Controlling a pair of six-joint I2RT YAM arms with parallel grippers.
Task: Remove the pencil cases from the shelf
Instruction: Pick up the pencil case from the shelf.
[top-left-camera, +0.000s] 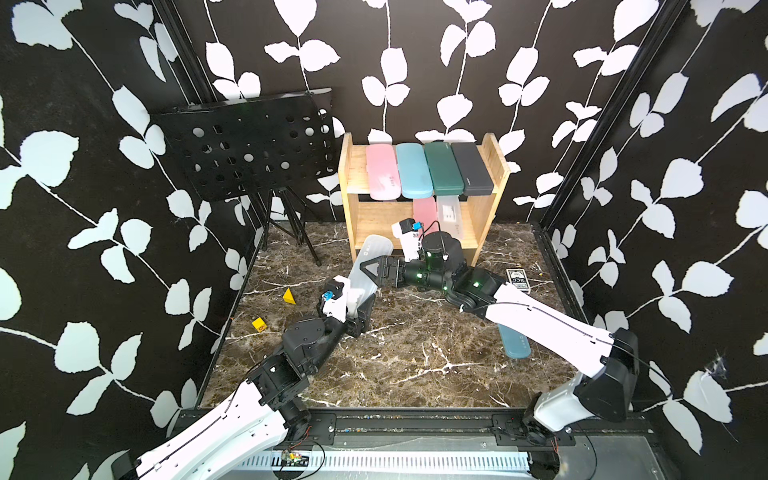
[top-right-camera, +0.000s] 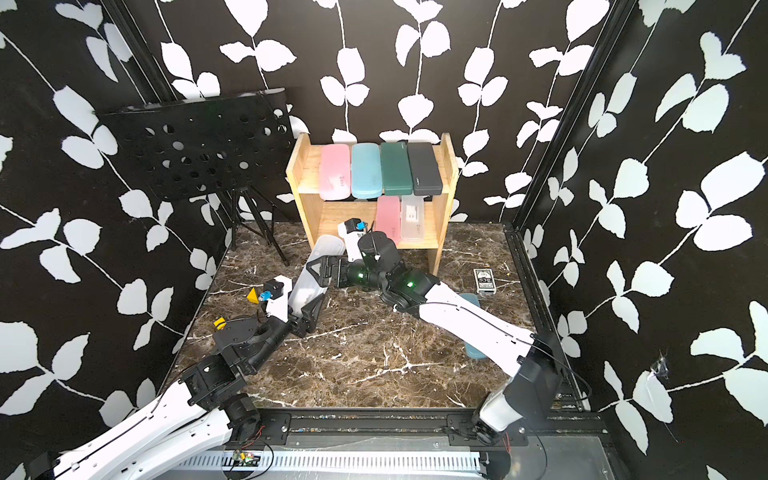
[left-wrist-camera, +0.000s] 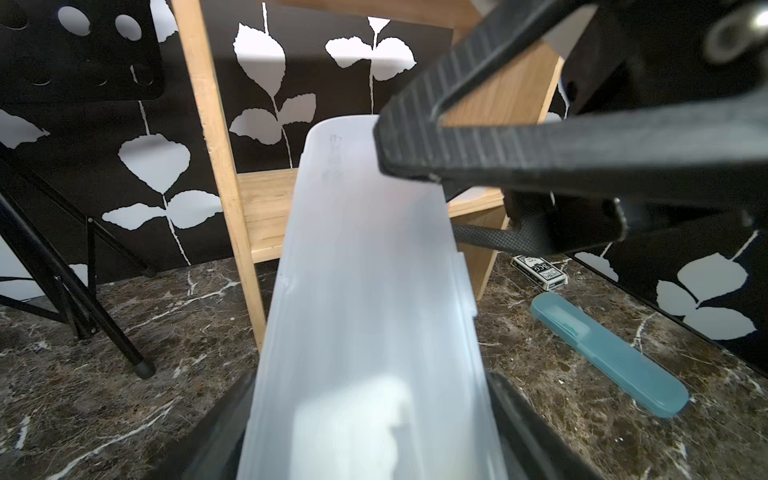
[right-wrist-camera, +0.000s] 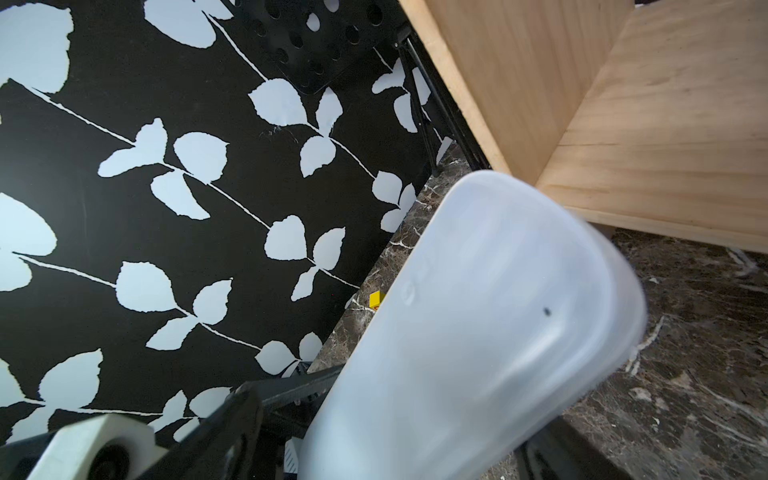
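A frosted clear pencil case (top-left-camera: 360, 286) (left-wrist-camera: 365, 291) (right-wrist-camera: 478, 332) hangs tilted above the floor in front of the shelf (top-left-camera: 348, 166). My left gripper (top-left-camera: 355, 307) (left-wrist-camera: 370, 399) is shut on its near end. My right gripper (top-left-camera: 374, 268) (right-wrist-camera: 407, 436) reaches in from the right, open, with the case's far half between its fingers and a gap beside one finger. On the top board lie a pink case (top-left-camera: 382, 172), a light blue case (top-left-camera: 412, 170), a dark green case (top-left-camera: 442, 168) and a dark grey case (top-left-camera: 471, 168). On the lower board are a pink case (top-left-camera: 424, 212) and a frosted case (top-left-camera: 451, 216).
A light blue case (top-left-camera: 515, 345) (left-wrist-camera: 611, 353) lies on the marble floor under my right arm. A black-and-white card box (top-left-camera: 517, 280) sits to the right of the shelf. A black music stand (top-left-camera: 249, 145) stands at the back left. A yellow wedge (top-left-camera: 289, 296) and yellow cube (top-left-camera: 259, 324) lie left.
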